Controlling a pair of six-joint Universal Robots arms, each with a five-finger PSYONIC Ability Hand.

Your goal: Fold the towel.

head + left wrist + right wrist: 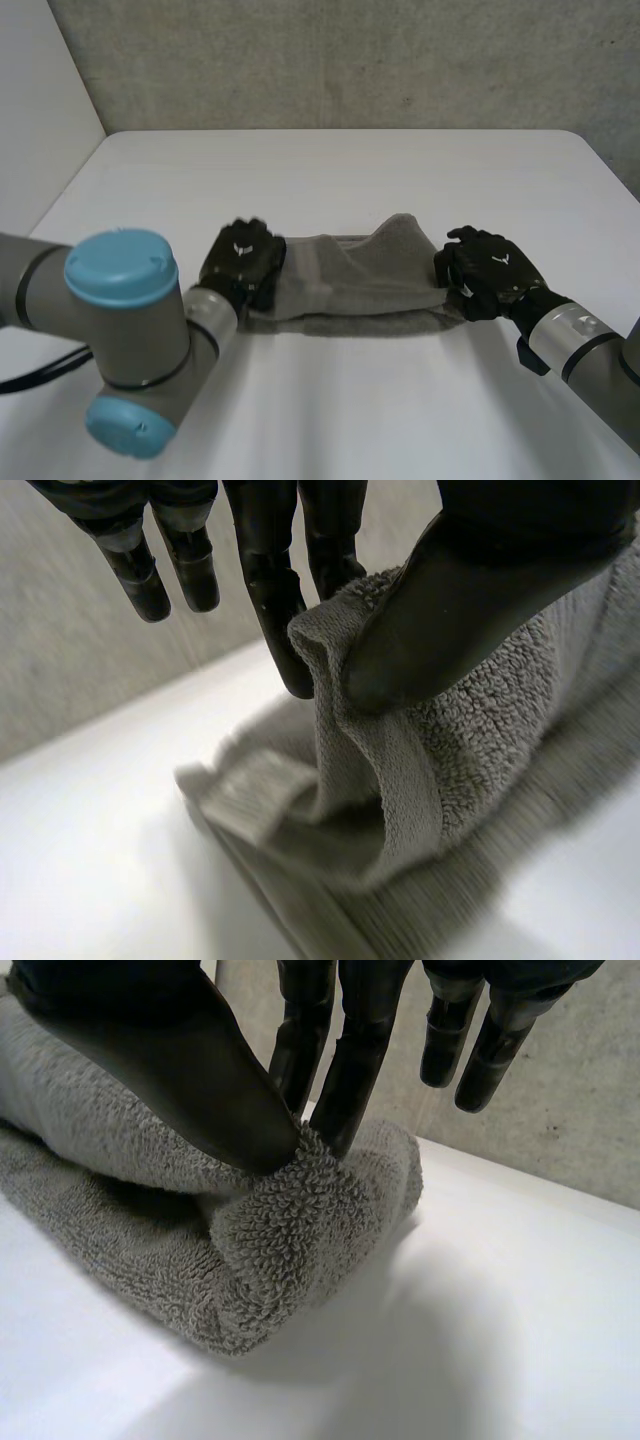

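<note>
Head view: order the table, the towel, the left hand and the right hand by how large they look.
1. table: largest by far.
2. towel: a gray strip spanning the gap between the hands.
3. left hand and right hand: they look about alike, so I leave them unranked.

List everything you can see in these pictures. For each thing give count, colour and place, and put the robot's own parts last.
towel: one, grey, bunched lengthwise on the table between the two hands
table: one, white, under the towel
wall: one, grey, behind the table
arms: two, grey with light-blue caps, reaching in from the near side
left robot hand: one, black, pinching the towel's left end
right robot hand: one, black, pinching the towel's right end
</note>
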